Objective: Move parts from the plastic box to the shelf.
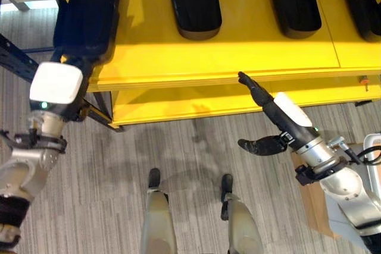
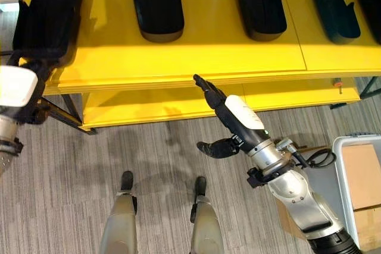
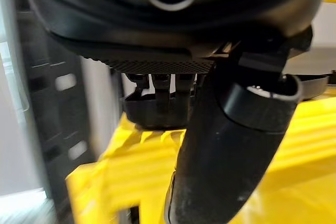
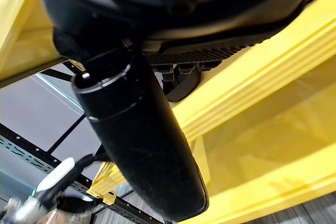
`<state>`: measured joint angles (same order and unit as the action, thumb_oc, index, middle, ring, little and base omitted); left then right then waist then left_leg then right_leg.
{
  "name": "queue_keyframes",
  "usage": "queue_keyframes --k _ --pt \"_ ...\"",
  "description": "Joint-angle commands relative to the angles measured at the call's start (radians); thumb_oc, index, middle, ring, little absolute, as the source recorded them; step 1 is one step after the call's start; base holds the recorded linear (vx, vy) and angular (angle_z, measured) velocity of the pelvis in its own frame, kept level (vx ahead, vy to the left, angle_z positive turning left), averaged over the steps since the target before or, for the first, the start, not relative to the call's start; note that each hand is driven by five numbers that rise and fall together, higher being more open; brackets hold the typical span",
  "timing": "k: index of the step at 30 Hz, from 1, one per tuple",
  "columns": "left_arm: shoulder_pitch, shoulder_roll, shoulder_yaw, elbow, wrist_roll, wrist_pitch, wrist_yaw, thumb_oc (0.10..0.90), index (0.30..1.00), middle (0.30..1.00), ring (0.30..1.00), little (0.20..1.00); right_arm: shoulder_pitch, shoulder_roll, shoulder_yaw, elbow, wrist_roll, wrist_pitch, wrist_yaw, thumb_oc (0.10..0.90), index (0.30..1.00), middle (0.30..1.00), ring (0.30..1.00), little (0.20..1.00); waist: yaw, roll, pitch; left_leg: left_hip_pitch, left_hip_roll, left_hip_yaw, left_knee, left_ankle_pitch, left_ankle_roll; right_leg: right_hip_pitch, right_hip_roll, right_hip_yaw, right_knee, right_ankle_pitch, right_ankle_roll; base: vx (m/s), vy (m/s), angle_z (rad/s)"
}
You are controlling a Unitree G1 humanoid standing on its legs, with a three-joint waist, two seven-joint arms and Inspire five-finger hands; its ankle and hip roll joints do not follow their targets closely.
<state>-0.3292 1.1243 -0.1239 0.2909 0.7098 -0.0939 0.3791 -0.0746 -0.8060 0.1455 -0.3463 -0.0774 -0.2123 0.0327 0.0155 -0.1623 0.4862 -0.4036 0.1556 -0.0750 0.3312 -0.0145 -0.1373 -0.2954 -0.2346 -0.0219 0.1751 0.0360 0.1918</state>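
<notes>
A long black part (image 1: 86, 10) is at the left end of the yellow shelf (image 1: 238, 52), lying behind its front edge. My left hand (image 1: 76, 63) is open at its near end; in the left wrist view the fingers (image 3: 163, 83) reach onto the part's rim (image 3: 157, 116) and the thumb (image 3: 226, 156) stands out beside it. My right hand (image 1: 265, 102) is open below the shelf's front edge. Its straight fingers point at the edge and its thumb (image 1: 259, 145) is spread, with nothing in it.
Four more black parts (image 1: 195, 1) (image 1: 293, 1) (image 1: 363, 1) lie in a row on the shelf top. A lower yellow shelf board (image 1: 196, 102) sits beneath. A dark rack post (image 1: 12, 57) stands at the left. A light plastic box (image 2: 342, 171) with cardboard (image 2: 360, 176) stands on the floor at right.
</notes>
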Motion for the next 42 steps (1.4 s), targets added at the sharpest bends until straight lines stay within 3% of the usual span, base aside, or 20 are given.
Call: queue_keyframes --k 1,6,12,20,22,31,37,39,42 --pt "-0.071 -0.007 0.015 0.031 -0.056 -0.014 0.031 0.9 1.0 1.0 1.0 1.0 -0.061 -0.048 -0.051 -0.07 0.026 -0.081 -0.057 0.9 1.0 1.0 1.0 1.0 -0.042 -0.005 -0.092 0.001 0.037 -0.022 -0.034 0.047 0.011 0.013 -0.018 0.009 0.068 -0.023 -0.01 0.01 0.006 -0.06" --pt "-0.11 -0.009 -0.02 0.047 -0.074 -0.021 0.025 0.9 1.0 1.0 1.0 1.0 -0.051 -0.05 -0.062 -0.075 0.03 -0.085 -0.057 0.9 1.0 1.0 1.0 1.0 -0.046 -0.008 -0.092 -0.005 0.038 -0.022 -0.028 0.045 0.011 0.006 -0.019 0.012 0.071 -0.023 -0.008 0.01 0.004 -0.11" --pt "-0.071 -0.021 0.008 0.027 -0.075 -0.019 0.021 0.9 1.0 1.0 1.0 1.0 -0.045 -0.045 -0.072 -0.079 0.028 -0.083 -0.051 0.9 1.0 1.0 1.0 1.0 -0.043 -0.004 -0.089 -0.01 0.04 -0.024 -0.023 0.043 0.012 -0.001 -0.017 0.015 0.081 -0.027 -0.009 0.0 0.0 -0.03" --pt "0.172 -0.053 0.205 -0.125 -0.049 -0.036 0.029 0.9 1.0 1.0 1.0 1.0 -0.045 -0.023 -0.077 -0.08 0.021 -0.081 -0.043 0.9 1.0 1.0 1.0 1.0 -0.019 0.009 -0.093 0.002 0.036 -0.029 -0.029 0.039 0.014 0.009 -0.018 0.012 0.086 -0.033 -0.012 0.0 0.001 0.01" --pt "0.275 -0.097 0.291 -0.225 -0.066 -0.061 0.023 0.9 1.0 1.0 1.0 1.0 -0.053 -0.009 -0.074 -0.076 0.022 -0.075 -0.033 0.9 1.0 1.0 1.0 1.0 -0.007 0.016 -0.103 0.009 0.033 -0.031 -0.036 0.038 0.015 0.019 -0.022 0.009 0.082 -0.035 -0.014 0.0 0.004 0.06" --pt "0.367 -0.181 0.36 -0.345 -0.13 -0.098 0.006 0.9 1.0 1.0 1.0 1.0 -0.052 0.013 -0.068 -0.079 0.024 -0.065 -0.015 0.9 1.0 1.0 1.0 1.0 0.004 0.022 -0.122 0.024 0.028 -0.032 -0.047 0.038 0.017 0.037 -0.027 0.006 0.075 -0.033 -0.015 0.0 -0.002 0.03" --pt "0.434 -0.374 0.376 -0.426 -0.412 -0.179 -0.053 0.9 1.0 1.0 1.0 1.0 -0.023 0.041 -0.08 -0.078 0.039 -0.064 0.004 0.9 1.0 1.0 1.0 1.0 0.01 0.034 -0.146 0.057 0.021 -0.035 -0.071 0.043 0.018 0.062 -0.029 -0.002 0.073 -0.036 -0.017 0.0 -0.001 0.01" --pt "0.458 -0.456 0.365 -0.452 -0.568 -0.212 -0.068 0.9 1.0 1.0 1.0 1.0 0.0 0.057 -0.086 -0.078 0.048 -0.066 0.01 0.9 1.0 1.0 1.0 1.0 0.011 0.041 -0.156 0.073 0.021 -0.037 -0.083 0.047 0.018 0.077 -0.032 -0.007 0.07 -0.038 -0.015 0.03 -0.008 0.07" --pt "0.508 -0.568 0.337 -0.488 -0.883 -0.259 -0.181 0.9 1.0 1.0 1.0 1.0 0.04 0.09 -0.101 -0.062 0.075 -0.068 0.011 0.9 1.0 1.0 1.0 1.0 0.013 0.055 -0.172 0.104 0.014 -0.039 -0.113 0.058 0.019 0.109 -0.037 -0.022 0.055 -0.037 -0.012 0.03 -0.023 0.12"
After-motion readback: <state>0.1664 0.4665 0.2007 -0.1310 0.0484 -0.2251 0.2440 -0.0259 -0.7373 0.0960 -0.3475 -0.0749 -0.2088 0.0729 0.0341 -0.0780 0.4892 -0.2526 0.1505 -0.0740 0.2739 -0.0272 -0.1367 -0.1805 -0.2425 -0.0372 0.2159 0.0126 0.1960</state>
